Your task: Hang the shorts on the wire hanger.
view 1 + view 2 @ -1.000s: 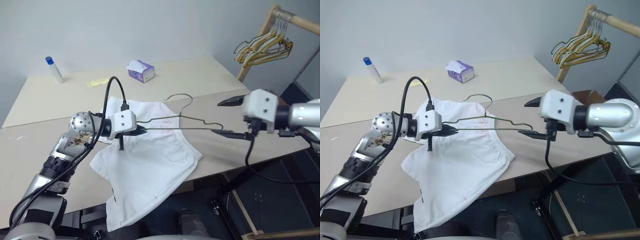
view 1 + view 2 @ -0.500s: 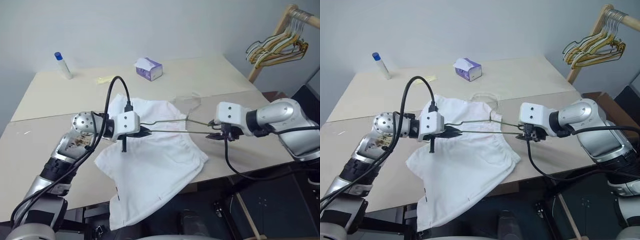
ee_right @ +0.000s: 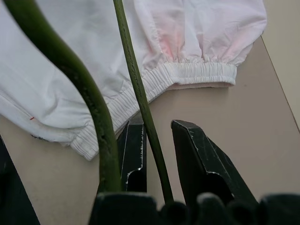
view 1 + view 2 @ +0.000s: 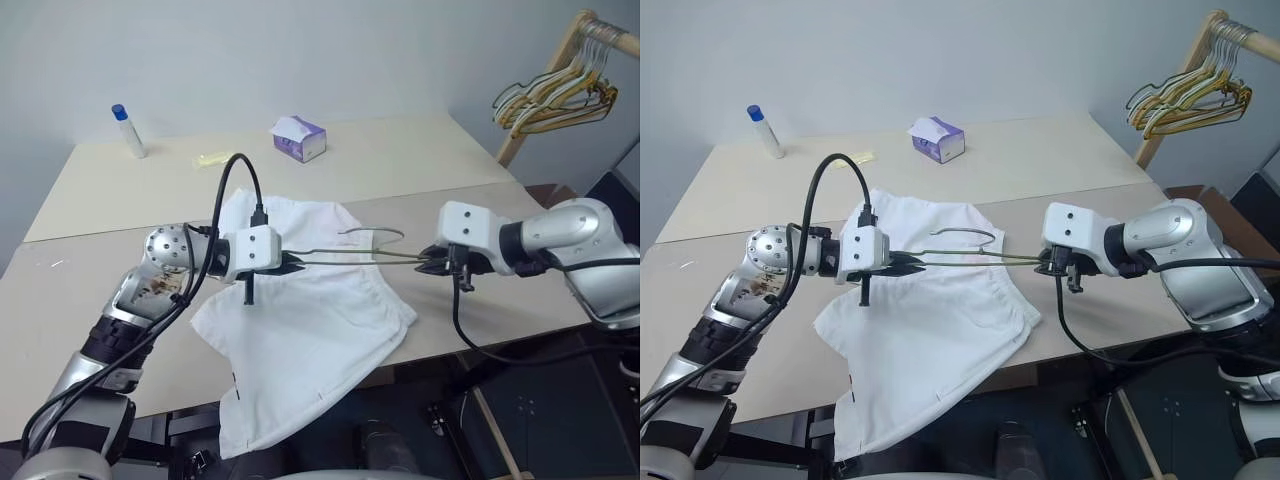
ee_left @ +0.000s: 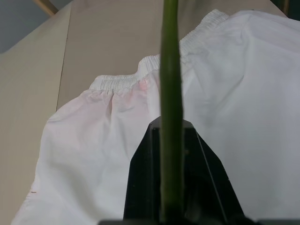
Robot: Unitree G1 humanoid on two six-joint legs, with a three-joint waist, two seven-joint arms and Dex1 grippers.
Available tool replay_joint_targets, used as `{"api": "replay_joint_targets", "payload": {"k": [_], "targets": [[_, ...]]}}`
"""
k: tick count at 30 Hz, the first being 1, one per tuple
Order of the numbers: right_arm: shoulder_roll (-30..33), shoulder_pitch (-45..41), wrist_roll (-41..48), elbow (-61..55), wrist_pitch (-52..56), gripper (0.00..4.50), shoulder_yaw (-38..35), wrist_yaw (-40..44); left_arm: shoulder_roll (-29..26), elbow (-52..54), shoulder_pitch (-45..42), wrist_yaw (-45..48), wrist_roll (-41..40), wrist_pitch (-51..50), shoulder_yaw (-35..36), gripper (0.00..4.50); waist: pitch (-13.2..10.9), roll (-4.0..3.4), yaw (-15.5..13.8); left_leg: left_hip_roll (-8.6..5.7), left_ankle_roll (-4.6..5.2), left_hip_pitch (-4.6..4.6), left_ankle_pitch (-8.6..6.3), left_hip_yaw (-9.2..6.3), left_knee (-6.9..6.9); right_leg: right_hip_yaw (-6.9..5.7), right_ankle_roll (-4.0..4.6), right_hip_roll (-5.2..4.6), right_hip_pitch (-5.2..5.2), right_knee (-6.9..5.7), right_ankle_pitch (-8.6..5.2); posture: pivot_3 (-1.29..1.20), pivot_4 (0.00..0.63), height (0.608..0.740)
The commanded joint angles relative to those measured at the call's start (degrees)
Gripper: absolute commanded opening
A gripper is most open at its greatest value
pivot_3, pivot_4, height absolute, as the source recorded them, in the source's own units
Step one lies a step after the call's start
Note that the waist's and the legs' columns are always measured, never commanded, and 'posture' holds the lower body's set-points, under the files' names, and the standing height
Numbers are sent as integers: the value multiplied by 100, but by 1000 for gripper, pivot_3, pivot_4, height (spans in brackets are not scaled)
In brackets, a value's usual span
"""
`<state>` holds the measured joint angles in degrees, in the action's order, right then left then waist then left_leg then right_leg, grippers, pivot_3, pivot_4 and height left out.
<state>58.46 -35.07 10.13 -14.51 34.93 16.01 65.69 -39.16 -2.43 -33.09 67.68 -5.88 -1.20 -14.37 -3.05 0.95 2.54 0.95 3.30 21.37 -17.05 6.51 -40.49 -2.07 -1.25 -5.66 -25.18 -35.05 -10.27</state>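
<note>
Two hands: my left hand [image 4: 290, 265] is clamped on one end of the wire hanger [image 4: 345, 257]; my right hand [image 4: 432, 262] has its fingers narrowed round the other end, not visibly pinching
Shorts [image 4: 300, 320]: flat on the table [image 4: 420, 160] under the hanger, one leg over the near edge
Risk: wire could slip from the loose right fingers and swing, I judge
Writing: none legible

Count on table [image 4: 420, 165]: one pair of white shorts [image 4: 300, 340]; one wire hanger [image 4: 350, 255], held off the table; one purple tissue box [image 4: 299, 139]; one blue-capped bottle [image 4: 129, 131]. Rack: one bunch of hangers [image 4: 550, 95], number unclear.
</note>
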Motion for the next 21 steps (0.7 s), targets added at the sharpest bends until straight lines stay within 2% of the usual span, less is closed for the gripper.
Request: {"api": "replay_joint_targets", "payload": {"k": [1,11,12,21], "targets": [[-6,25,-5,-354,-46,783,-291,-83,14,33,-116,66,-69,11,86,0,0,0,3,0,0,0,0,0,-1,0,0,0,0,0,0,-79,0,740],[-41,123,20,-580,115,4241,-434,-265,137,-5,-142,54,-69,-128,83,0,2,-2,15,3,8,1,-5,-1,-22,0,-1,2,3,-6,2,-90,0,740],[-33,134,27,-601,138,4479,-444,-262,137,-2,-139,63,-61,-130,82,0,2,-2,15,3,9,1,-5,-1,-23,0,-1,2,4,-6,2,-90,0,740],[273,240,373,-1162,725,4479,-766,-135,137,-56,-134,-6,32,-140,93,0,3,-2,11,4,14,2,-9,-2,-25,-1,0,2,4,-5,4,-91,0,740]]}}
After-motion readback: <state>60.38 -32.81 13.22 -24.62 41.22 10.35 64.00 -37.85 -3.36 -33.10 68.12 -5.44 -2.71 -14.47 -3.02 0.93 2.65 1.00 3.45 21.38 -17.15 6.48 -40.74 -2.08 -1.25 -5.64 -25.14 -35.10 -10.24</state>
